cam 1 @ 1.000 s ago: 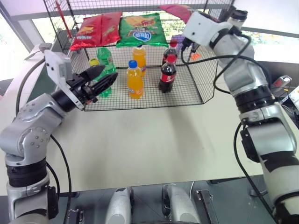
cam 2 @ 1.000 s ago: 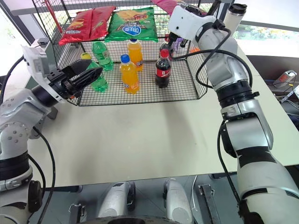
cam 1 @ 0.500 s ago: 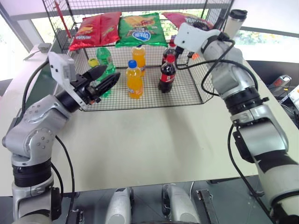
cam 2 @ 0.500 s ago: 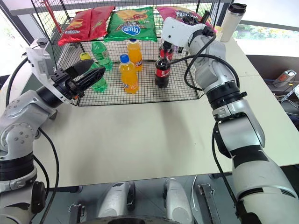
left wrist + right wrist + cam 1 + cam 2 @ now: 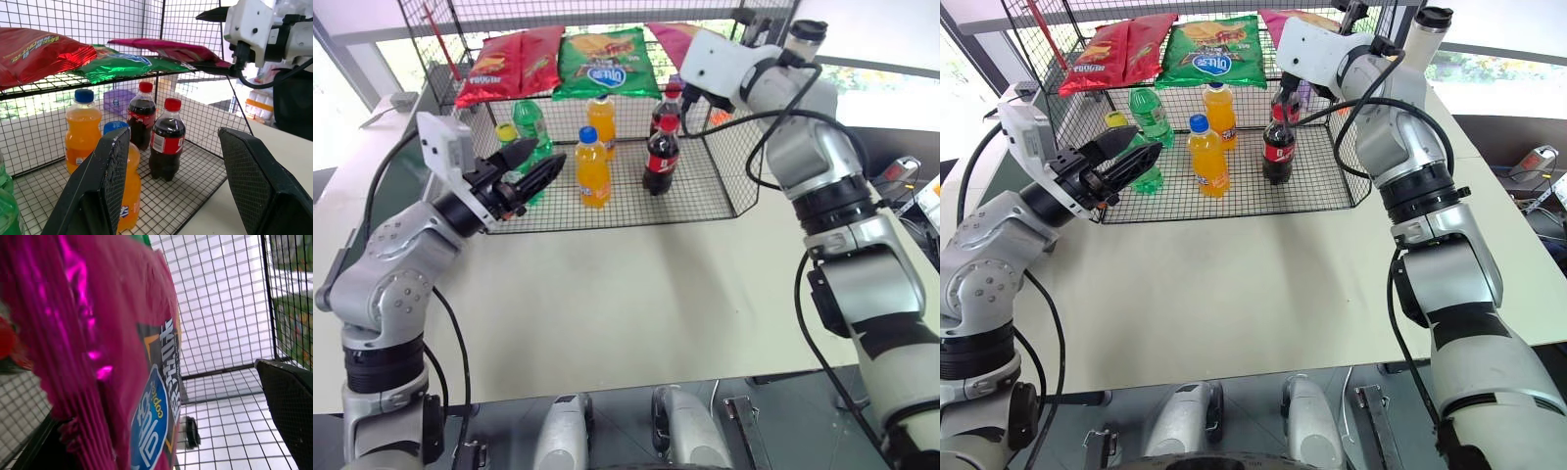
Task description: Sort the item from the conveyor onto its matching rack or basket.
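Pink chip bag [image 5: 166,48] on rack [image 5: 1332,186] upper shelf beside green bag [image 5: 1214,49], right tool wide, left part open, both empty

Changes against the earlier frames:
- Right gripper [image 5: 205,431]: formerly clamped on the magenta-pink chip bag [image 5: 168,49]; jaws now stand wide apart, one finger [image 5: 288,401] clear of the foil.
- Magenta-pink chip bag: released; now lies flat on the upper shelf of the black wire rack [image 5: 1332,186], beside the green chip bag [image 5: 1214,49].
- Right wrist: angled slightly differently at the rack's right end.
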`<state>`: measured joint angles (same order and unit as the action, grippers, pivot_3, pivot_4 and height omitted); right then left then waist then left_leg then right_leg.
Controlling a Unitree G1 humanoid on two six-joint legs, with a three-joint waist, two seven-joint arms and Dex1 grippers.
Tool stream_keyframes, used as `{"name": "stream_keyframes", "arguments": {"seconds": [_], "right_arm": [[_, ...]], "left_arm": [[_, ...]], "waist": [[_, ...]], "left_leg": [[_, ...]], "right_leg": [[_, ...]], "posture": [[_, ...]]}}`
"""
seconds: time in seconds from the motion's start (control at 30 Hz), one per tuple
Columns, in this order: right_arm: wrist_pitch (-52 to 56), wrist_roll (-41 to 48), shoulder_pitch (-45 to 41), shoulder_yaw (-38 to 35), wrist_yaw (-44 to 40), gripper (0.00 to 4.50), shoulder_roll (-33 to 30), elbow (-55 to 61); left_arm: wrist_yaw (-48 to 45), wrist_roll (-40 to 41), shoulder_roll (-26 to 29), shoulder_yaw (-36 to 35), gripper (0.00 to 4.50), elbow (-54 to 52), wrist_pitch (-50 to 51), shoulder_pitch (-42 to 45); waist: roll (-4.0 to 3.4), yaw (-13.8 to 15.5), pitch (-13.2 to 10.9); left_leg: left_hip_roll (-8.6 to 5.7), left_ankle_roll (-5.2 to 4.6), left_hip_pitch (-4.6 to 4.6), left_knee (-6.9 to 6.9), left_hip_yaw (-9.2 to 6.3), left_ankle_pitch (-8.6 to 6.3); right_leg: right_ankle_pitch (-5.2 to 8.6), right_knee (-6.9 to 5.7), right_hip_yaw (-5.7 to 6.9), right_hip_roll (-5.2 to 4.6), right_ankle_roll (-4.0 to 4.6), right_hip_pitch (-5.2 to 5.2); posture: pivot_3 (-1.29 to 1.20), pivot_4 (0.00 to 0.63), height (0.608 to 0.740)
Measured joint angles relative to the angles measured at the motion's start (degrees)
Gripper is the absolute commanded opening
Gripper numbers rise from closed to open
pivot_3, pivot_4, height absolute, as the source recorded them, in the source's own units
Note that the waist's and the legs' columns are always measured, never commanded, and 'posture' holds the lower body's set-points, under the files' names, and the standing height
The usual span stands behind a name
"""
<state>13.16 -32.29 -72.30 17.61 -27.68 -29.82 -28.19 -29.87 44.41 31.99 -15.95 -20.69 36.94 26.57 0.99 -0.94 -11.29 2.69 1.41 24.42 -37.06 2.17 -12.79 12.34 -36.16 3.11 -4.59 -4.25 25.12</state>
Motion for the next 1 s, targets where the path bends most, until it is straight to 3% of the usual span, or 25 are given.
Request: {"name": "stream_keyframes", "arguments": {"seconds": [0.53, 1.0], "right_arm": [[-0.07, 4.50, 4.04, 0.34, -12.20, 4.47, -0.41, 3.57], [-1.63, 6.36, 4.96, -1.71, -11.16, 4.47, -0.86, 7.47]], "left_arm": [[-0.27, -1.88, -0.91, 1.11, 2.97, 0.95, -2.42, -3.03], [0.13, -2.56, -0.92, 1.07, 2.97, 1.09, -2.38, -3.74]], "waist": [[-0.01, 0.26, -0.01], [-0.01, 0.28, -0.01]], "left_leg": [[0.00, 0.00, 0.04, -0.01, 0.01, 0.00], [0.00, 0.00, 0.05, 0.00, 0.00, 0.00]], "right_leg": [[0.00, 0.02, 0.00, -0.01, 0.00, 0.01], [0.00, 0.02, 0.01, 0.00, 0.00, 0.03]], "posture": [[0.00, 0.150, 0.740], [0.00, 0.150, 0.740]]}}
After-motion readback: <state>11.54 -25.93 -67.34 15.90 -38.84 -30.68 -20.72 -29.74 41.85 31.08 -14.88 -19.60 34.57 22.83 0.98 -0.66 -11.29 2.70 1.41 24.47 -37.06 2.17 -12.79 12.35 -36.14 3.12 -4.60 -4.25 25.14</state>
